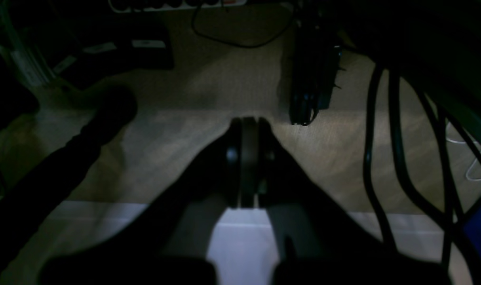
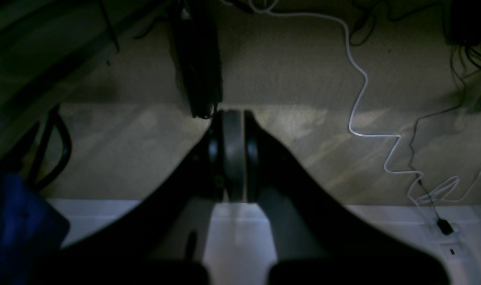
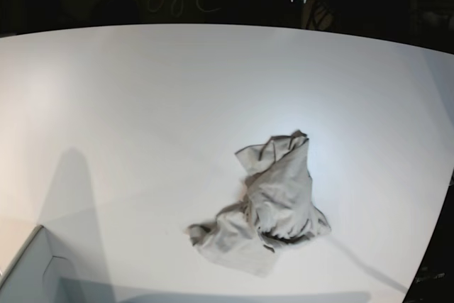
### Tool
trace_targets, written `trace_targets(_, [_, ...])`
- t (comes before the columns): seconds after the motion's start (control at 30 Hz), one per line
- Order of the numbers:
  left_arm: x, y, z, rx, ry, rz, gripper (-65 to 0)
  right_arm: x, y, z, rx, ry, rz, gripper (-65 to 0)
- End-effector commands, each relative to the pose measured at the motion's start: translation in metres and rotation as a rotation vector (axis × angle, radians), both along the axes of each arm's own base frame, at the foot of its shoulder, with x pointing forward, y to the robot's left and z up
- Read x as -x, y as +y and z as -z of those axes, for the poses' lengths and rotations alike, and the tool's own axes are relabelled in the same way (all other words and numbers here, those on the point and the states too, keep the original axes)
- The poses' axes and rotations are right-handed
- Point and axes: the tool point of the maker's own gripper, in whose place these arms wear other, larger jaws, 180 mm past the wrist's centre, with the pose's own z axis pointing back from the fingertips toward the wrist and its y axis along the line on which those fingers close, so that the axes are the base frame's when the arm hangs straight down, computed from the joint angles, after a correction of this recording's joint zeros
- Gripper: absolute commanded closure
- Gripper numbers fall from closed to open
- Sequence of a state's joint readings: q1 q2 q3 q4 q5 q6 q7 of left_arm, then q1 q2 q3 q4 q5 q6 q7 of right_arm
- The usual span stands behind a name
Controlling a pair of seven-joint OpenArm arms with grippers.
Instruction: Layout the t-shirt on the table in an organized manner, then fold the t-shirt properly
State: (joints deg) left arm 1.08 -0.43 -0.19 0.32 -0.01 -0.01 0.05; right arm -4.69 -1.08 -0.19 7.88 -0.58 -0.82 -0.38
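Grey-beige cotton, the t-shirt (image 3: pixel 269 207) is left crumpled on the white tabletop (image 3: pixel 128 104) toward its near right, untouched, while the left hand (image 1: pixel 248 122) and right hand (image 2: pixel 232 114) are kept closed, parked beyond the far edge, likely awaiting the layout.

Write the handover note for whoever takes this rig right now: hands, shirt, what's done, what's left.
Left hand: shut, empty, parked off the table above the floor.
Right hand: shut, empty, also parked off the table.
T-shirt: crumpled in a heap on the white table, toward the front right in the base view, untouched by either hand.
Done: nothing yet.
Left: spread the shirt flat, then fold it.
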Motion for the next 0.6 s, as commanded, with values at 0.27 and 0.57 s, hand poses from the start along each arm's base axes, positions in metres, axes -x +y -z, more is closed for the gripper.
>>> trace_targets(0.27, [0.003,0.002,0.0,-0.006,0.005,0.005,0.0,0.007,0.002,0.0,-0.017,0.011,0.002,0.0])
trace_targets(0.57, [0.014,0.011,-0.001,-0.02,0.02,0.004,0.0,0.015,0.001,-0.001,-0.016,0.022,0.0,0.0])
